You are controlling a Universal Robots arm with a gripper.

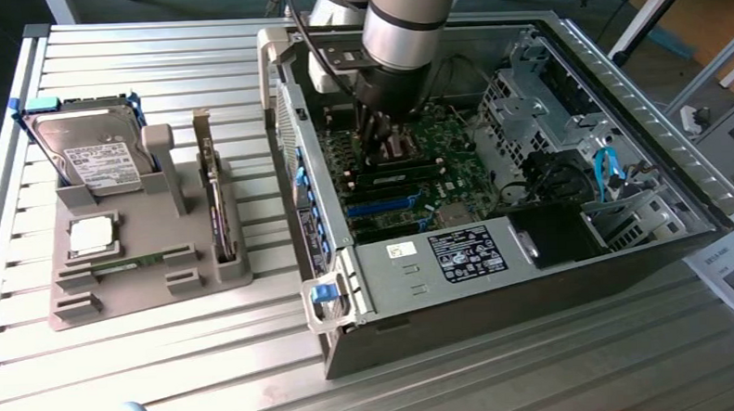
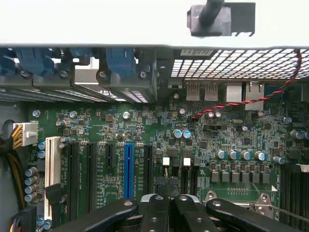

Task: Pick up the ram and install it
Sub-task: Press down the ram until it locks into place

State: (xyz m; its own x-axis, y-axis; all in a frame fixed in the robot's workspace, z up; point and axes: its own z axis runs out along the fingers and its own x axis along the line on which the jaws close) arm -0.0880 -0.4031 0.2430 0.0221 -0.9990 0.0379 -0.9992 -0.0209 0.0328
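Ram (image 1: pixel 132 263) lies flat in the grey holder tray (image 1: pixel 123 295) at the lower left of the exterior view, a thin green stick just below the square silver processor chip (image 1: pixel 91 236). A hard drive (image 1: pixel 93 157) stands at the tray's back, and a taller card (image 1: pixel 223 221) sits upright along its right side. The arm reaches down into the open computer case (image 1: pixel 494 274), and its pincer (image 2: pixel 169 208) is pressed together, holding nothing, above the green motherboard (image 2: pixel 145 130).
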